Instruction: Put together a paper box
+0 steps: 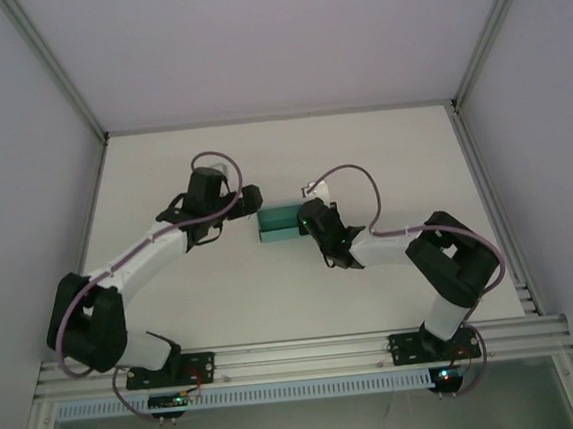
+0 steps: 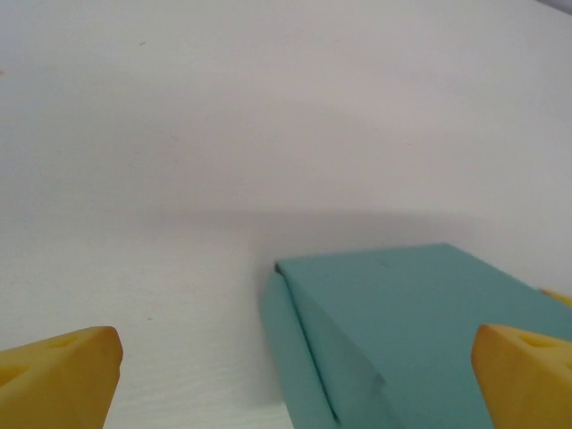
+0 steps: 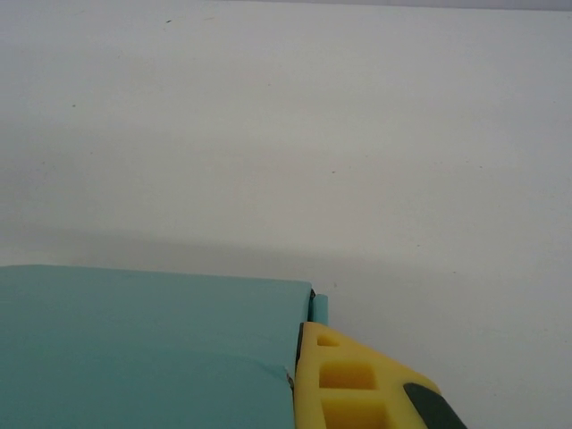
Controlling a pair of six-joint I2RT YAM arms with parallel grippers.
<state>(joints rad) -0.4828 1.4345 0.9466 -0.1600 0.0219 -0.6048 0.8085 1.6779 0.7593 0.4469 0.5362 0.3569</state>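
The paper box [image 1: 277, 225] is a small low teal box lying on the white table between the two arms. In the left wrist view the paper box [image 2: 420, 313] shows a folded corner seam. My left gripper [image 1: 249, 200] stands open at the box's left end; its yellow fingertips [image 2: 58, 375] sit wide apart, with the box's corner between them untouched. My right gripper [image 1: 310, 220] is at the box's right end. One of its yellow fingers [image 3: 357, 384] lies flat against the end wall of the paper box [image 3: 143, 340], and the other is hidden behind the card.
The white table [image 1: 294, 294] is walled in at the back and both sides, with grey frame posts [image 1: 53, 64] at the corners. An aluminium rail [image 1: 299, 354] carrying both arm bases runs along the near edge.
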